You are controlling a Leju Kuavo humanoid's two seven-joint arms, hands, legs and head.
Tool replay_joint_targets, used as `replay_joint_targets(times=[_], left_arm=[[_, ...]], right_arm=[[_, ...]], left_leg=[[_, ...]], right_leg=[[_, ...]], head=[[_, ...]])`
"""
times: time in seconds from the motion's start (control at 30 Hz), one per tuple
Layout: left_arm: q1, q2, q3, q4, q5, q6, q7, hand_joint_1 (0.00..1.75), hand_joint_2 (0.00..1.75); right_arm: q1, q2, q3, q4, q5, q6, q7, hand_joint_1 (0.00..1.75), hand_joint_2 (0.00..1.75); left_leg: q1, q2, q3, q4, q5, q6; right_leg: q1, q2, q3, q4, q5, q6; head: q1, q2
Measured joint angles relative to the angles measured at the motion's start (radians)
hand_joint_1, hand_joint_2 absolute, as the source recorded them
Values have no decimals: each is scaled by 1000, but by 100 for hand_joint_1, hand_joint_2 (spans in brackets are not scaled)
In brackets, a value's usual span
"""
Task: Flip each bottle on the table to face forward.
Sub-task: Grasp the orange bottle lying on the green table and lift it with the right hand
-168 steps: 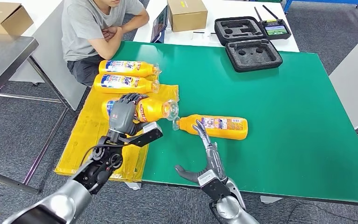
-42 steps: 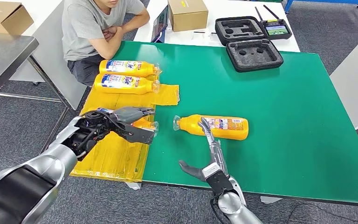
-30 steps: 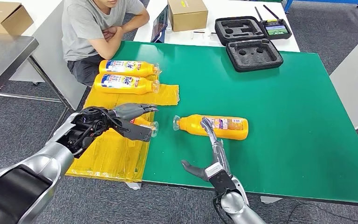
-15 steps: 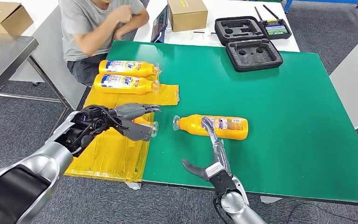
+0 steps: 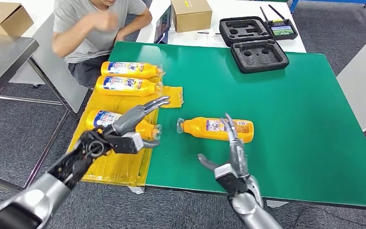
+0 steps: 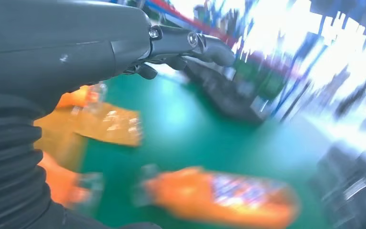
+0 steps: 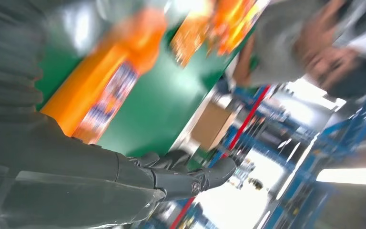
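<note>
The left hand point(image 5: 136, 117) hovers empty, fingers spread, over a bottle point(image 5: 119, 123) lying on the yellow sheet point(image 5: 114, 162). The right hand point(image 5: 233, 148) (fingers straight, holding nothing) is beside another bottle point(image 5: 217, 129) lying on the green table point(image 5: 290, 124).

Colours as I see them from the head view:
- Bench point(image 5: 290, 105), centre: solid green top.
- Sheet point(image 5: 119, 162), lower left: yellow.
- Four bottles, orange-yellow. Top bottle point(image 5: 131, 69), second bottle point(image 5: 128, 86) and third bottle point(image 5: 106, 120) carry white-and-blue labels with red lettering; the centre bottle point(image 5: 217, 129) has a multicoloured printed panel.
- Foam cases point(image 5: 259, 56), top: black.
- Cardboard box point(image 5: 191, 14), top: brown.
- Person's shirt point(image 5: 83, 28), upper left: grey.
- Left hand point(image 5: 133, 121) and right hand point(image 5: 233, 152): dark grey, on silver arms.
- Floor: grey.
</note>
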Motion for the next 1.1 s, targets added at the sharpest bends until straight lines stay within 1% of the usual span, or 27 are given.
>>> replay_joint_targets(times=[0.07, 0.13, 0.17, 0.23, 0.27, 0.33, 0.43, 0.53, 0.67, 0.87, 1.1], left_arm=[[55, -11, 20, -53, 47, 61, -1, 0, 175], [94, -22, 33, -93, 86, 101, -1, 0, 175], [109, -29, 39, -111, 110, 110, -1, 0, 175], [134, -43, 50, -141, 154, 119, 0, 0, 175], [147, -50, 56, -155, 171, 122, 0, 0, 175], [174, -61, 66, -182, 196, 135, 0, 0, 175], [210, -71, 72, -214, 232, 167, 0, 0, 175], [231, -78, 73, -237, 249, 180, 0, 0, 175], [238, -82, 74, -250, 254, 183, 0, 0, 175], [250, -89, 74, -272, 281, 192, 0, 0, 175], [253, -118, 60, -314, 311, 238, 0, 0, 175]], right_arm=[[1, -11, -40, 4, 21, 1, 1, 0, 175], [4, -15, -76, 12, 96, -6, 8, 0, 175], [5, -15, -94, 20, 172, -13, 21, 0, 175], [5, -11, -144, 45, 375, -28, 63, 0, 175], [5, -9, -178, 61, 483, -31, 83, 0, 175], [3, -4, -257, 92, 652, -34, 109, 0, 175], [-7, -2, -373, 136, 798, -36, 130, 0, 175], [-24, -2, -452, 170, 840, -36, 135, 0, 175], [-32, -1, -498, 194, 847, -37, 136, 0, 175], [-59, 0, -525, 239, 856, -35, 148, 0, 175], [-183, -21, -517, 388, 869, 15, 139, 0, 175]], left_leg=[[0, 0, 0, 0, 0, 0], [0, 0, 0, 0, 0, 0], [0, 0, 0, 0, 0, 0], [0, 0, 0, 0, 0, 0], [0, 0, 0, 0, 0, 0], [0, 0, 0, 0, 0, 0], [0, 0, -1, 0, 0, 0], [-1, 0, -1, 0, 0, 0], [-1, 0, -1, 0, 0, 0], [0, 0, -1, 0, 0, 0], [-1, 0, -1, 0, 1, 1]], right_leg=[[0, 0, 0, 0, 0, 0], [0, 0, 0, 0, 0, 0], [0, 0, 0, 0, 0, 0], [0, 0, 0, 0, 0, 0], [0, 0, 0, 0, 0, 0], [0, 0, 0, 0, 0, 0], [0, 0, 0, 0, 0, 0], [-1, 0, 0, 0, 0, 0], [-1, 0, 0, 0, 0, 0], [0, 0, 0, 0, 0, 0], [-1, 0, 0, 0, 1, 1]], head=[[0, 0], [0, 0], [0, 0], [0, 0], [0, 0], [0, 0], [0, 0], [0, 0], [0, 0], [0, 0], [0, 0]])
